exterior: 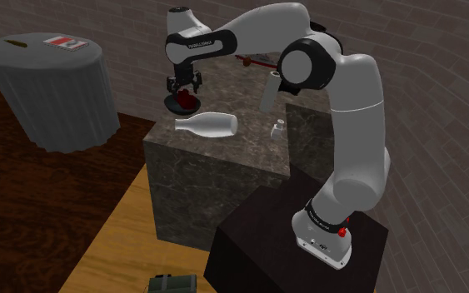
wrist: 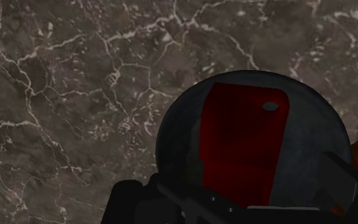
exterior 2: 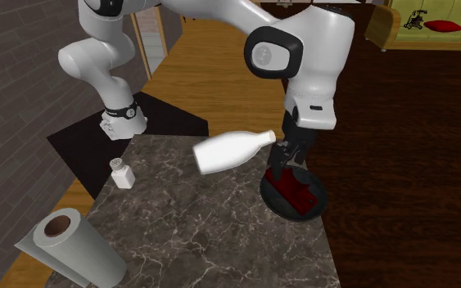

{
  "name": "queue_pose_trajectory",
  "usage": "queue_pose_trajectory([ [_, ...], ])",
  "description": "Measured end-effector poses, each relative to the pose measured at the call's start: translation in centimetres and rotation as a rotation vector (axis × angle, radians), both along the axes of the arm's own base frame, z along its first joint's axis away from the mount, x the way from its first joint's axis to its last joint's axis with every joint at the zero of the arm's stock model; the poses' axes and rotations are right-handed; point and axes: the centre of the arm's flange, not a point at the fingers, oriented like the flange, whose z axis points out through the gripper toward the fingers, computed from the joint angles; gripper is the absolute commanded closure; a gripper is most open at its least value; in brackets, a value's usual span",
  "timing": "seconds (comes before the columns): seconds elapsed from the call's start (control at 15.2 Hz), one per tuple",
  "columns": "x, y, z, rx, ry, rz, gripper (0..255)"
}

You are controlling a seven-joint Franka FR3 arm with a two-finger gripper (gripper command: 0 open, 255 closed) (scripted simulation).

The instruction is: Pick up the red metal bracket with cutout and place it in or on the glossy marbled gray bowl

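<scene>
Pincer [exterior 2: 289, 164] open: 2 black fingers stand wide apart, low over dark gray bowl [wrist: 179, 130] at edge of marbled table [wrist: 75, 89]. Red bracket [wrist: 242, 143] lies inside bowl, small hole near far end. Bracket sits between fingers, apart from both in wrist view; likely no contact, though fingertips partly hidden. White bottle [exterior 2: 230, 152] lies on side just beside bowl.

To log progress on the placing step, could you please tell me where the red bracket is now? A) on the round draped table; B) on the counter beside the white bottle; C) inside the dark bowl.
C: the red bracket lies inside the dark bowl, directly beneath the end effector.
</scene>
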Motion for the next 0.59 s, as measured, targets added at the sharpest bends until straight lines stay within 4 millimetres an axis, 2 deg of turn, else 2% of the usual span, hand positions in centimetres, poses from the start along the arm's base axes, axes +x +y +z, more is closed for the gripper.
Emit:
queue_pose_trajectory([
  [0.13, -0.1, 0.3, 2.2, 0.000, -0.001, 0.000, 0],
  [0.2, -0.1, 0.5, 2.7, 0.000, -0.001, 0.000, 0],
  [0.59, -0.1, 0.6, 3.3, 0.000, 0.000, 0.000, 0],
])
